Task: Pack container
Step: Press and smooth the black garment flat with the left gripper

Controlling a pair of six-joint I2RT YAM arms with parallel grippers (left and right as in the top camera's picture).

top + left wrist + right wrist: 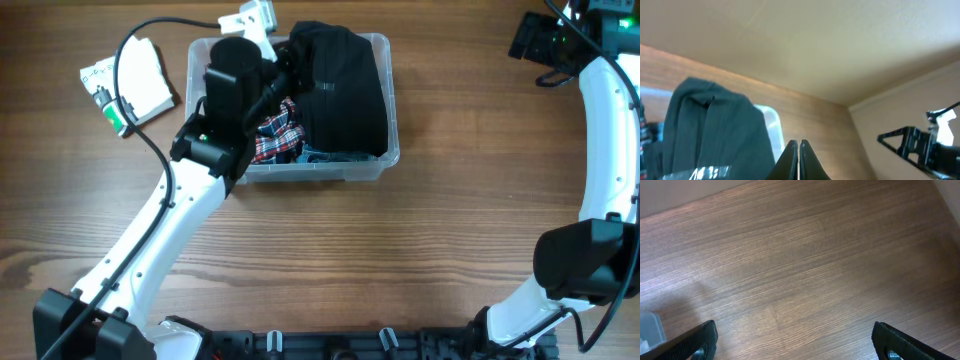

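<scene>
The clear container [375,168] stands at the table's back centre. It holds a black folded garment [340,95], a plaid one [278,135] and some blue denim [322,156]. My left gripper [287,72] hovers over the container's left half, beside the black garment. In the left wrist view the left gripper [799,147] is shut with nothing between its fingers. The black garment [710,130] lies to its left, with the container's corner [771,125] just ahead. My right gripper [532,40] is far off at the back right. It stands wide open [797,345] over bare wood.
A white packet [135,80] with a green item [112,110] lies left of the container. The left arm's white wrist camera mount is over the container's back rim. The right arm [610,150] curves along the table's right edge.
</scene>
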